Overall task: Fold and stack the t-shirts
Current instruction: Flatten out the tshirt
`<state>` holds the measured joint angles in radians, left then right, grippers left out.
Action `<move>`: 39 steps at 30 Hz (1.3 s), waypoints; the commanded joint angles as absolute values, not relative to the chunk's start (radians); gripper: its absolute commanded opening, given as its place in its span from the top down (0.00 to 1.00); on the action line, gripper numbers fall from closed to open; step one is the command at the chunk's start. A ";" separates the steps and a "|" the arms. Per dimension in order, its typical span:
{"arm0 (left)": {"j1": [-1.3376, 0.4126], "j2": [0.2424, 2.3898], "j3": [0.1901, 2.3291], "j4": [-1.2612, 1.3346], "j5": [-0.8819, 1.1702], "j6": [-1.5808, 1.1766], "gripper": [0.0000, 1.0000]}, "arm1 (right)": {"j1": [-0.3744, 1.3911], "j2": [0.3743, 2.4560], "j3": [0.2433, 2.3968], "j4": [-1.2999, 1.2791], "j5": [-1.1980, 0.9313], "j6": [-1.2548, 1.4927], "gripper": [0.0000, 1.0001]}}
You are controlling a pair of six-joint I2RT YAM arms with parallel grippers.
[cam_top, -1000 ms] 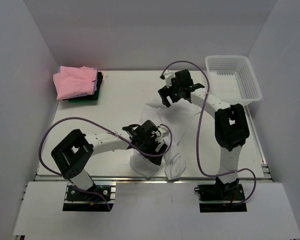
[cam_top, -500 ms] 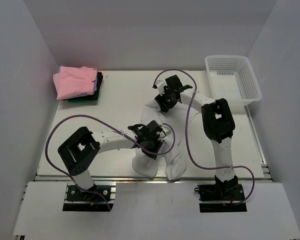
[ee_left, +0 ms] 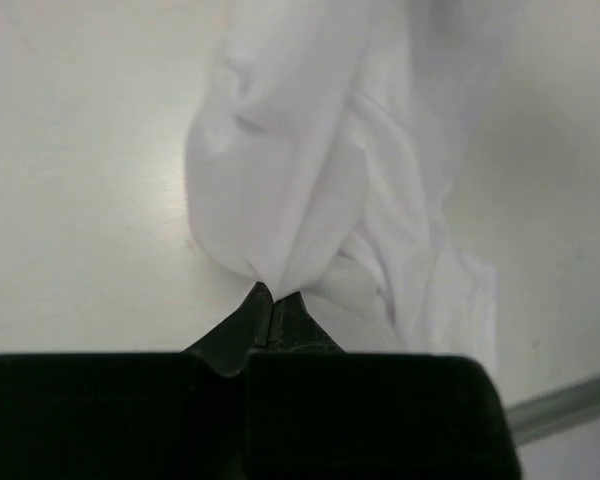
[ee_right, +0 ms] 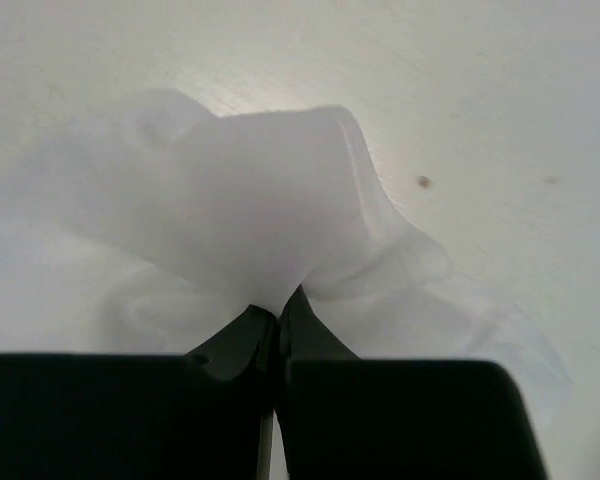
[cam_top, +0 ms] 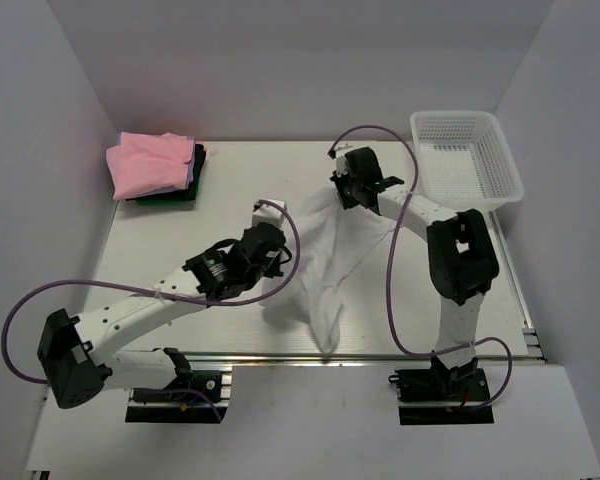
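Left wrist view: white t-shirt (ee_left: 310, 180) cut off by the top edge. Right wrist view: its cloth blurred, running off the left edge. Top view: dark t-shirts (cam_top: 197, 165) largely hidden beneath the pink t-shirt (cam_top: 150, 163); their number cannot be told.

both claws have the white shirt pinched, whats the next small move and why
Probably draw the left claw and right claw apart: both are shut on the white t-shirt, which sags bunched and creased between them, so tensioning the held edge should spread it for folding.
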<state>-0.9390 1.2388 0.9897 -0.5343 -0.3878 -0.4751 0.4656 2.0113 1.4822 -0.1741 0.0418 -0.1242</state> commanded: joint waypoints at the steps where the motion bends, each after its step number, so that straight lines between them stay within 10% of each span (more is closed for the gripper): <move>1: -0.920 1.165 1.000 -0.575 -0.679 -0.534 1.00 | 0.443 1.858 1.436 -0.054 0.170 -0.023 1.00; 12: -0.870 1.082 1.164 -0.569 -1.162 -0.392 1.00 | 0.361 1.471 1.290 -0.084 0.302 -0.029 1.00; 19: -0.870 0.894 1.138 -0.062 -1.000 0.113 1.00 | 0.347 1.189 1.304 -0.144 0.224 -0.104 1.00; 29: -0.870 0.805 1.262 -0.097 -0.767 0.239 1.00 | 0.348 0.922 1.335 -0.258 0.082 -0.147 1.00; 39: -0.847 1.056 1.170 0.066 -0.960 0.276 1.00 | 0.348 1.061 1.182 -0.172 -0.084 -0.052 1.00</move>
<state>-0.8734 0.9360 1.1999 0.0338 -0.8471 0.2649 0.3660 0.9703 1.2671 -0.1963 -0.0681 -0.0788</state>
